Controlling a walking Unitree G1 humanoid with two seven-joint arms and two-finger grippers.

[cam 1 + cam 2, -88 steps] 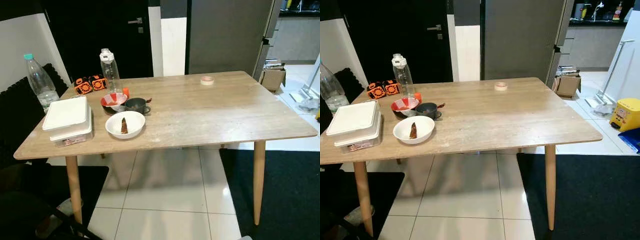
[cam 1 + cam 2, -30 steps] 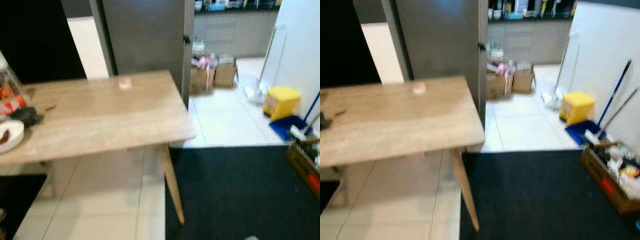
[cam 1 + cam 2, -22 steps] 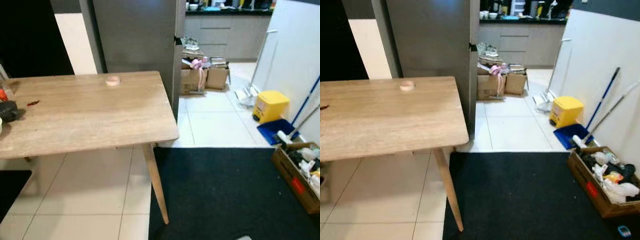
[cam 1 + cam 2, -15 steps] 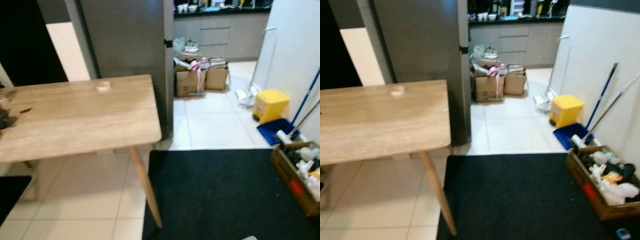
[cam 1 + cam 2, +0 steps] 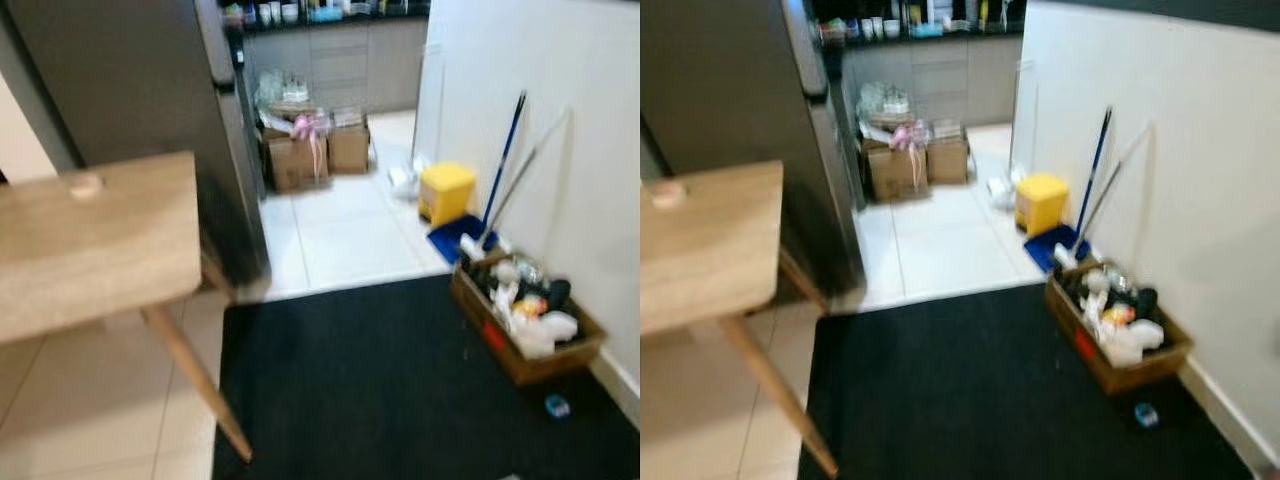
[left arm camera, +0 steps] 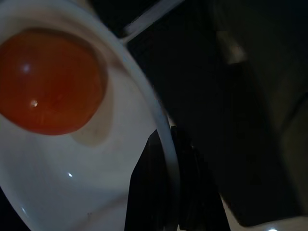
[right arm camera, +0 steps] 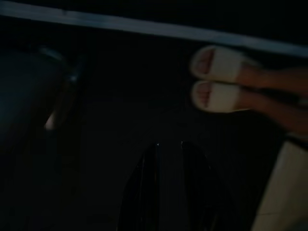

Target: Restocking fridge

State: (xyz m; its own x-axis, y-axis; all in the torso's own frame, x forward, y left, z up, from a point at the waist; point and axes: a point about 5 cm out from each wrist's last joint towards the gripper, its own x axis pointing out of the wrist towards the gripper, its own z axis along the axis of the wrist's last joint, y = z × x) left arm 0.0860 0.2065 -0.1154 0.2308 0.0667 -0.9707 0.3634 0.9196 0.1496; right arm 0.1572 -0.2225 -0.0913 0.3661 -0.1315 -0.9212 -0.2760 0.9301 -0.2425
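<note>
Fridge point(image 5: 120, 110): tall, dark grey, doors closed — stands just behind the desk's point(image 5: 90, 240) far corner.
White bowl point(image 6: 91, 159): glossy, holding one round orange-red fruit point(image 6: 48, 82).
Left gripper point(image 6: 166, 163): jaws pinching the bowl's rim.
Right gripper point(image 7: 166, 192): dim; jaws slightly open, above dark floor near a person's slippered feet point(image 7: 219, 79).
Cardboard box point(image 5: 525, 320): by the white wall, on the black mat point(image 5: 400, 380) — heaped with mixed litter.

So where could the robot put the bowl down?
The wooden table is mostly bare, with a small roll near its back edge. The black rug is open. Along the wall it's crowded: a full box and yellow bin.
</note>
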